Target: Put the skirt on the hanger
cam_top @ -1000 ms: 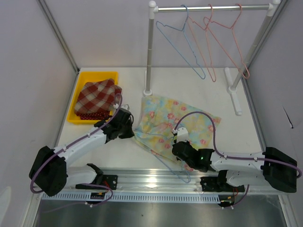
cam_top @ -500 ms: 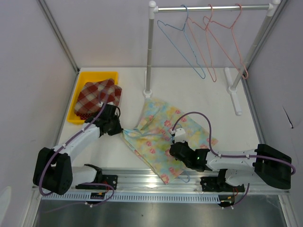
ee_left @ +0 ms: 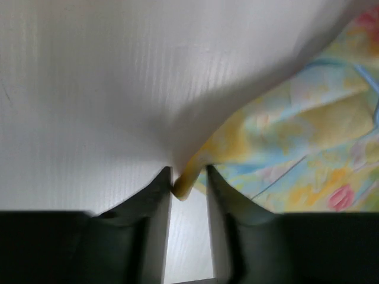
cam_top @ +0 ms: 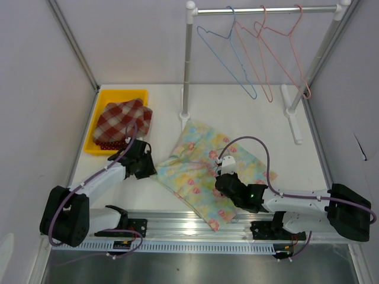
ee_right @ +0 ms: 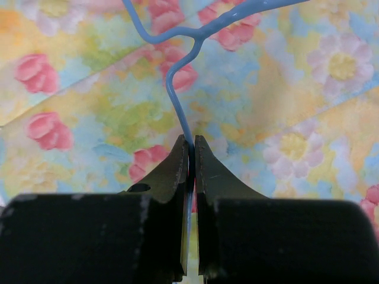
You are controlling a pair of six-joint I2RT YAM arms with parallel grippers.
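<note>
- The floral skirt lies spread and rumpled on the bench, between the two arms and close to a foot of the rail at the back.
- The left hand sits at the skirt's left corner. Its jaws stand a little apart, and the yellow tip of cloth lies loose between them, touching one side only.
- The right hand is pressed together on the thin blue wire of the hanger, just below the twisted neck, with floral cloth behind it. Whether the hanger's shoulders sit inside the skirt cannot be told.
- The skirt looks light, thin and limp. It will likely fold, sag and drag along the bench rather than keep a shape, so a pinch at a hem or waistband corner should suit it better than one in the middle.
- The wire looks stiff but slim and smooth. It may swivel in a pinch, so a hold close to the neck seems best.
</note>
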